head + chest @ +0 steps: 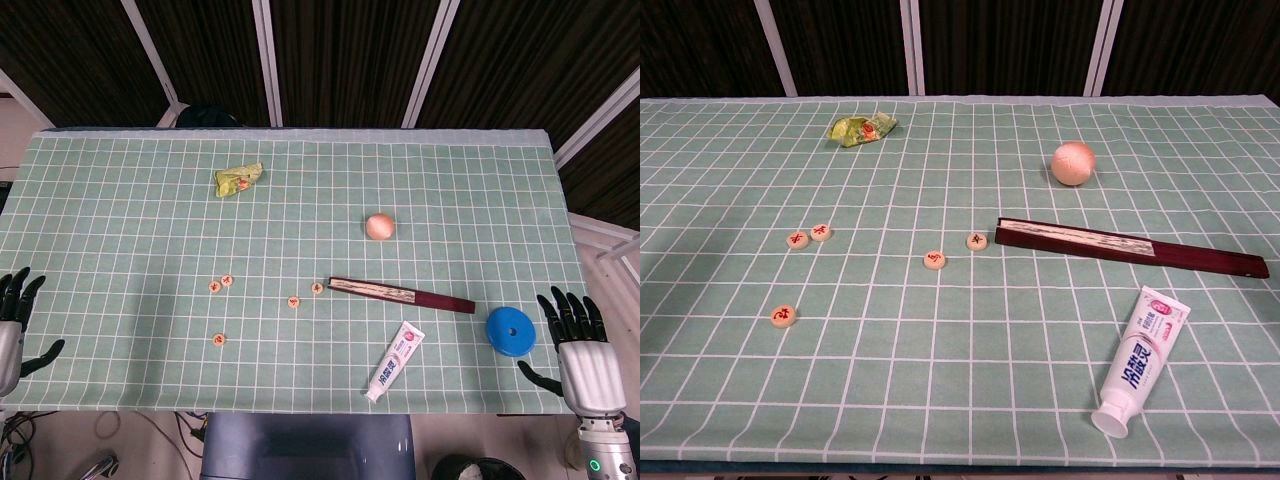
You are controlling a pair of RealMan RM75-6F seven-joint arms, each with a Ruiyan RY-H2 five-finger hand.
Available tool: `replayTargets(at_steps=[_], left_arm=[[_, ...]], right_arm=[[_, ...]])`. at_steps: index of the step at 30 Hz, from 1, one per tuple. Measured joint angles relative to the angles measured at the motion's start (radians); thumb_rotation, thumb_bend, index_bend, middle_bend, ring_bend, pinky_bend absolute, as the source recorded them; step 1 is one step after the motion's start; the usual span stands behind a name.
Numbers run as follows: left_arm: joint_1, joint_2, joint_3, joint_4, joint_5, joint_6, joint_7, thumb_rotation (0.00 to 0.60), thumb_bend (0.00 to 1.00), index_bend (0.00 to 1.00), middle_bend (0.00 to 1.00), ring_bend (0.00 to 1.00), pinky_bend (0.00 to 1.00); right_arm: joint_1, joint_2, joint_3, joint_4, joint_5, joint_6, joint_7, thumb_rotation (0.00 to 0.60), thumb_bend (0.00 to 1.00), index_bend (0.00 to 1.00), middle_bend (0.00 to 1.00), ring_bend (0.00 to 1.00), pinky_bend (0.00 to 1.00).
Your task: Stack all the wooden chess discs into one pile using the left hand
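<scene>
Several small wooden chess discs with red characters lie flat and apart on the green grid cloth. Two sit side by side at the left (214, 287) (228, 281), shown in the chest view as one disc (797, 240) and its neighbour (820, 232). One disc lies alone nearer the front (218, 340) (783, 316). Two more lie near the middle (292, 301) (317, 288) (934, 260) (977, 241). My left hand (14, 325) hangs open over the table's left side, far from the discs. My right hand (580, 345) is open over the right side. Neither hand shows in the chest view.
A folded dark red fan (400, 295) (1130, 247) lies right of the middle discs. A toothpaste tube (395, 361) (1137, 360), a blue round lid (511, 330), a peach-coloured ball (379, 226) (1073, 163) and a green snack packet (238, 179) (862, 128) lie on the cloth.
</scene>
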Motion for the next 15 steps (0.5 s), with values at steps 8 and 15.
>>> replayTargets(at_steps=[8,15], left_arm=[[0.000,0.004,0.008,-0.010,0.018,0.002,-0.014,0.600,0.16,0.12,0.00,0.00,0.00],[0.003,0.008,0.010,-0.009,0.022,0.009,-0.027,0.600,0.16,0.12,0.00,0.00,0.00]], right_arm=[[-0.007,0.000,-0.008,0.006,-0.019,0.018,0.004,0.600,0.23,0.09,0.01,0.00,0.00],[-0.008,0.006,-0.003,0.004,-0.008,0.014,0.010,0.600,0.23,0.09,0.01,0.00,0.00]])
